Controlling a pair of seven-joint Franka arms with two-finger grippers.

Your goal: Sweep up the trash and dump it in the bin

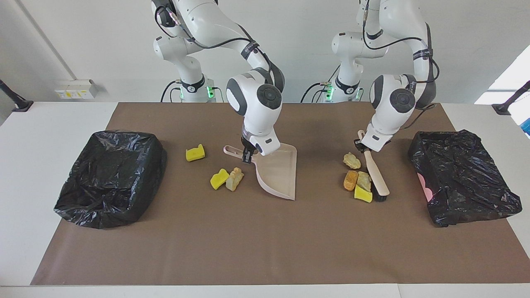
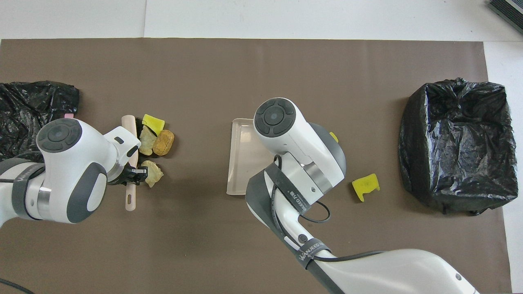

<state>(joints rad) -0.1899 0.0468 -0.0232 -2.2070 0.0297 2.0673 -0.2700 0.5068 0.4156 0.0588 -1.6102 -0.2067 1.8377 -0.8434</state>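
- Claw of the right arm (image 1: 247,157) is clamped on the handle of the pale pink dustpan (image 1: 279,174), whose pan is tilted, handle end raised off the brown mat (image 1: 265,240) mid-bench.
- Left claw (image 1: 361,145) is closed on the beige handle of the brush (image 1: 376,174); its dark bristles rest on the mat at the end away from the robots.
- Trash — seven lumps, all on the mat, none in the pan or in a bin:
  - four beside the brush: a tan chunk (image 1: 352,160), an orange-brown one (image 1: 350,180), a pale one (image 1: 364,181) and a yellow sponge (image 1: 363,193), the last two touching the brush.
  - three toward the right arm's end: a yellow sponge (image 1: 219,179) touching a tan chunk (image 1: 234,178), near the pan's side edge, and a lone yellow sponge (image 1: 195,153) well apart.
- Black-bagged bins at each end of the bench, (image 1: 112,176) and (image 1: 461,176).
- Judgement: tools are in hand — sweeping barely begun. Gathering, loading the pan and dumping all remain.
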